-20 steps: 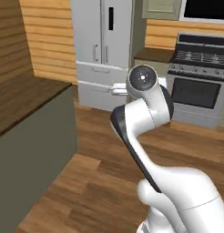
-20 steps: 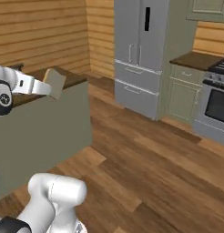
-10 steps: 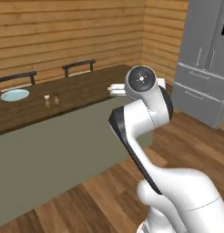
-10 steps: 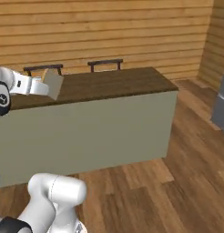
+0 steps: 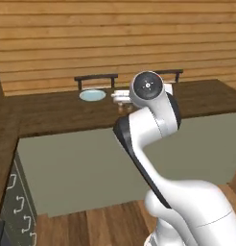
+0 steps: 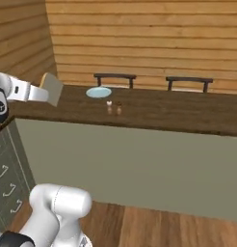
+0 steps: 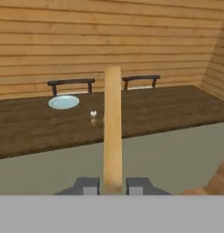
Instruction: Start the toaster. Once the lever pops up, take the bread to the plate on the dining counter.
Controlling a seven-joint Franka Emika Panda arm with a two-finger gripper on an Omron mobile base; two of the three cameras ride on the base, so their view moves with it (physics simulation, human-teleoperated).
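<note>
**A:** whoa, the whole view just swung. A second ago the base cameras were facing the fridge and stove, half a second ago the long brown worktop was sliding in at an angle, and now the dining worktop (image 6: 188, 113) sits square in front of the robot. That's the base turning, not the furniture moving.

**B:** yep. Going left to right in the hand view: the plate (image 7: 63, 102) is toward the worktop's far-left part, by the far edge in front of the left chair (image 7: 70, 84). Then the little shakers (image 7: 93, 113) a bit nearer the middle, then the bread (image 7: 112, 127) edge-on, running straight up from the fingers (image 7: 90, 185).

**A:** so it's holding the slice?

**B:** looks that way. Fingers are clamped on the bottom edge of the bread, one either side. In the right base view the slice (image 6: 53, 88) hangs off the gripper (image 6: 42, 93), short of the worktop's left end.

**A:** so the toaster part's done, I reckon.

**B:** I'd guess so. What's left is reaching across to the plate, which is well apart from the bread.
</note>
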